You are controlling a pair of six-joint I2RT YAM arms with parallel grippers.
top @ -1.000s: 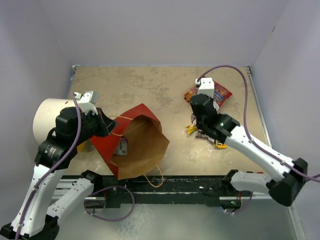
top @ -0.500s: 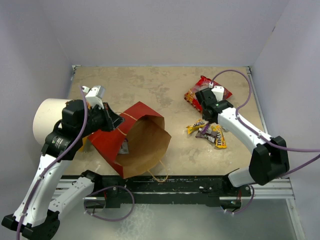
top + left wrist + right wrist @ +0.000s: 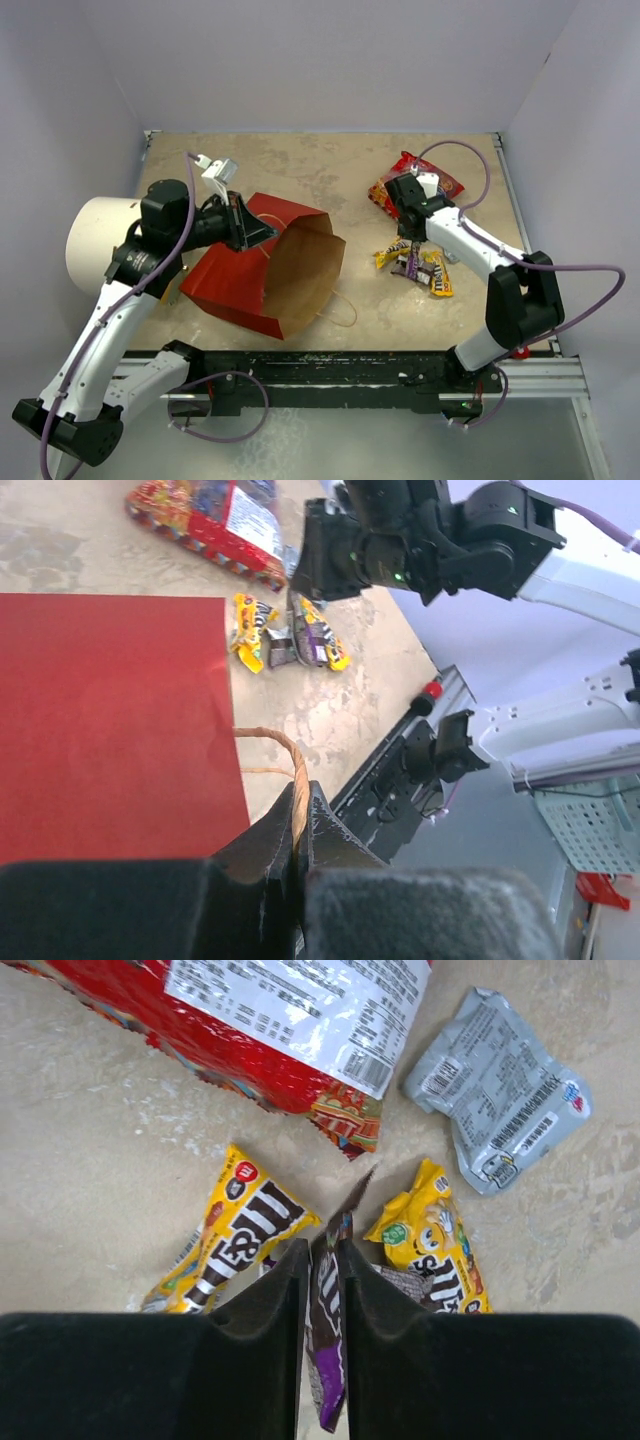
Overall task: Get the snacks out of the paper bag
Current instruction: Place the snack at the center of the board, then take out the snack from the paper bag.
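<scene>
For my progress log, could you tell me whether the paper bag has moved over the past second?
Yes. The paper bag has swung its mouth rightward, away from the white cylinder, towed by the left gripper.

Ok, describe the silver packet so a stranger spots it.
Find the big red snack bag far right on the table. By its barcode end lies the silver-grey packet, a pale wrapper; neighbouring candy packs are yellow, purple or grey-brown.

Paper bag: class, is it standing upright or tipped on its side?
Tipped on its side: from above, the paper bag shows a broad red panel facing up, its brown mouth opening sideways.
</scene>
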